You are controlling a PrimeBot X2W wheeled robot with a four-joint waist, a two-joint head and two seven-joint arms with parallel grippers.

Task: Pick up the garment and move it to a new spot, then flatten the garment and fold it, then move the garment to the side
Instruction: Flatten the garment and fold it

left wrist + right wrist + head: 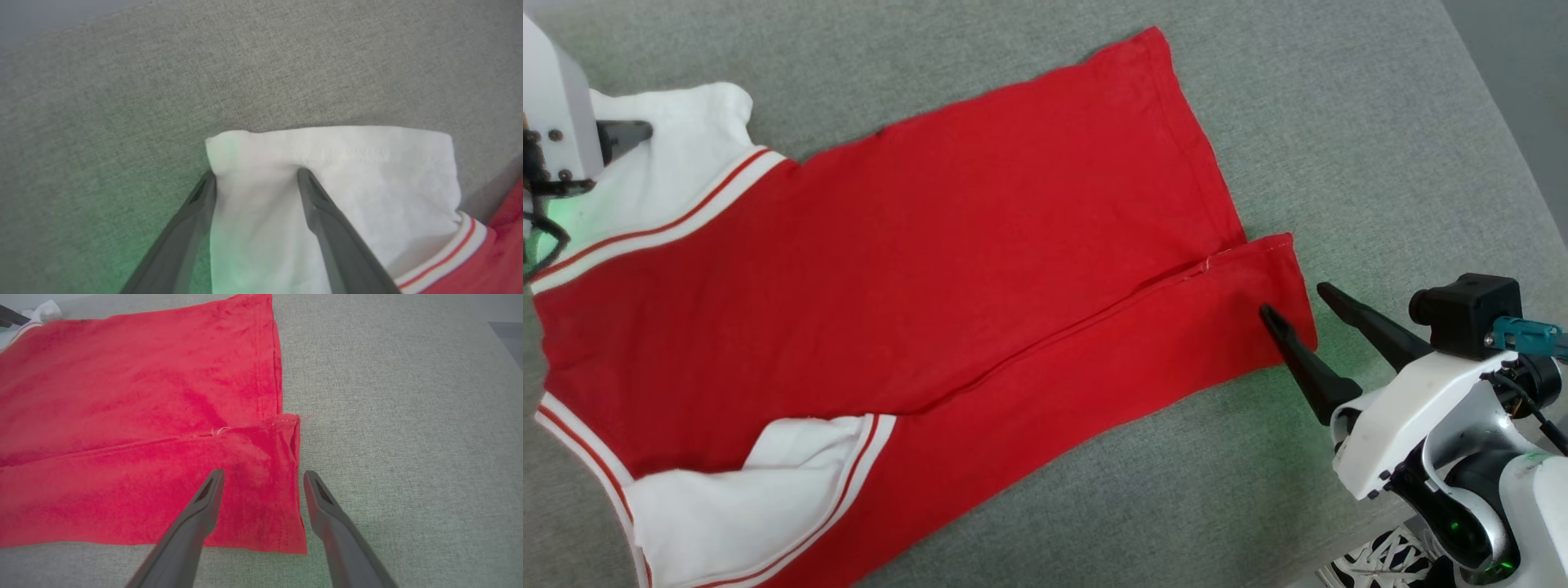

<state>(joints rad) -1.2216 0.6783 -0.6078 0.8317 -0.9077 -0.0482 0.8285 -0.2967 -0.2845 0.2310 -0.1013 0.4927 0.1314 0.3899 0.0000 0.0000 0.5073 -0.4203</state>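
One soft red jersey shirt (931, 245) with two white sleeves (678, 163) lies spread across the left and middle of the head view on one grey woven surface (1339, 122). At the upper left, the left gripper (255, 177) is spread wide. Its two dark fingers (327, 228) straddle a sleeve edge and grasp nothing. At the lower right, the right gripper (1294, 300) is likewise released, with one finger over the red hem corner and one over the grey.

The head view looks steeply down on the grey tabletop (1339, 122). Each wrist view looks low and close along its own fingers: the left gripper (253, 179) at the white sleeve of the garment (367, 171), the right gripper (263, 479) at its red hem corner. The head view shares both spots.
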